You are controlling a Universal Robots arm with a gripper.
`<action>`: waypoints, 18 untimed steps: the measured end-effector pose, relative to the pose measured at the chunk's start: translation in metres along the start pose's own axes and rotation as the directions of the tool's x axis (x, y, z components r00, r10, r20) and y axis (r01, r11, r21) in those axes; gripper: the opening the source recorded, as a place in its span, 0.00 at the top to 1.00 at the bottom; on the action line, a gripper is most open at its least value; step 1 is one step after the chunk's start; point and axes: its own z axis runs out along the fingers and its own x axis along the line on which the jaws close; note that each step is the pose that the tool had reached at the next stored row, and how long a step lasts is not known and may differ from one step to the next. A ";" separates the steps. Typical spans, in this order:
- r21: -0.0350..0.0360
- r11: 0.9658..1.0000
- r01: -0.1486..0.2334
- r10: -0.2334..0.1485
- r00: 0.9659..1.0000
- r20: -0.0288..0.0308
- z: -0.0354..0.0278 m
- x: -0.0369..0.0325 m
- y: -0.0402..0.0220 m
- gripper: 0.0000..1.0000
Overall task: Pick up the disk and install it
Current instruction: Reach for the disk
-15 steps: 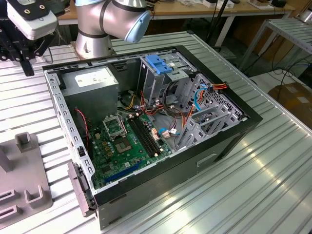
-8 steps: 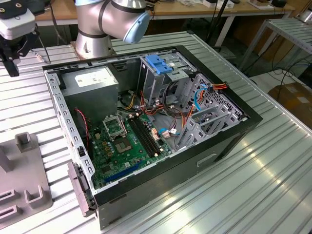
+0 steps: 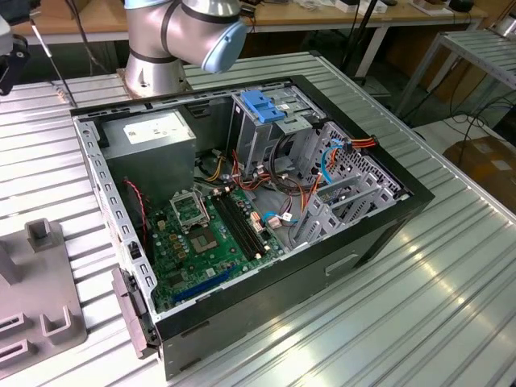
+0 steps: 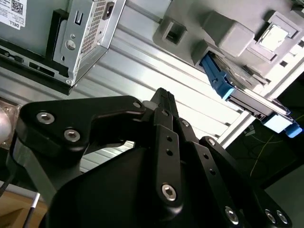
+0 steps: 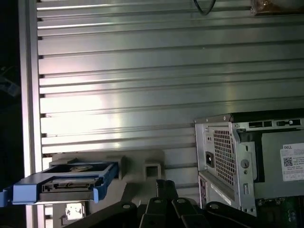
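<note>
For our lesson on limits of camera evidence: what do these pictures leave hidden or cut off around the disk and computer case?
Underside of the disk: first wrist view, hidden by the grey fixture holding it.
Computer case: first wrist view, cut off by the frame edge, partly behind the gripper.
Drive cage interior: exterior view, covered by the blue clip.

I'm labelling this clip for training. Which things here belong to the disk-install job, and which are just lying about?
Job in hand:
disk, sitting in the grey holder
gripper, apart from the disk
open computer case, probably where the disk goes

Lying about:
cardboard box
wooden bench behind the table
</note>
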 end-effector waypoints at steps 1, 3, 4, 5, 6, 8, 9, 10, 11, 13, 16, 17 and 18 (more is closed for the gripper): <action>0.000 1.000 0.000 0.000 1.000 0.000 -0.0002 0.0045 0.0003 0.90; 0.000 1.000 0.000 0.000 1.000 0.000 -0.0003 0.0103 0.0007 0.90; 0.000 1.000 0.000 0.000 1.000 0.000 -0.0003 0.0137 0.0011 0.90; 0.000 1.000 0.000 0.000 1.000 0.000 -0.0004 0.0166 0.0014 0.90; 0.000 1.000 0.000 0.000 1.000 0.000 -0.0004 0.0202 0.0018 0.90; 0.000 1.000 0.000 0.000 1.000 0.000 -0.0005 0.0265 0.0023 0.90; 0.000 1.000 0.000 0.000 1.000 0.000 -0.0007 0.0299 0.0025 0.90; 0.000 1.000 0.000 0.000 1.000 0.000 -0.0008 0.0331 0.0027 0.90; 0.000 1.000 0.000 0.000 1.000 0.000 -0.0008 0.0360 0.0028 0.90; 0.000 1.000 0.000 0.000 1.000 0.000 -0.0010 0.0445 0.0029 0.90; 0.000 1.000 0.000 0.000 1.000 0.000 -0.0013 0.0562 0.0023 0.90; 0.000 1.000 0.000 0.000 1.000 0.000 -0.0014 0.0608 0.0020 0.90; 0.000 1.000 0.000 0.000 1.000 0.000 -0.0018 0.0717 0.0012 0.90</action>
